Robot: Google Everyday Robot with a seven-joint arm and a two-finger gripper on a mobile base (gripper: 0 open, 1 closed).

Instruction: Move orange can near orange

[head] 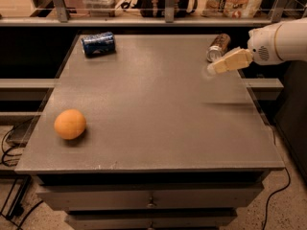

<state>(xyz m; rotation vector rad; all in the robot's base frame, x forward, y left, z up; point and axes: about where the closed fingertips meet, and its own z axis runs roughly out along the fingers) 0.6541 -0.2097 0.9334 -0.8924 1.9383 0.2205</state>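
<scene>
The orange can [218, 46] lies on its side at the table's far right corner, its silver top facing the camera. The orange [70, 124] sits near the front left of the grey table [158, 109], far from the can. My gripper [216, 68] comes in from the right on a white arm [280, 43], its pale fingers [232, 60] pointing left. It hangs above the table just in front of the orange can and holds nothing.
A dark blue can [98, 43] lies on its side at the table's far left corner. A shelf with clutter and metal posts [165, 4] runs behind the table. Cables lie on the floor [9, 143] at the left.
</scene>
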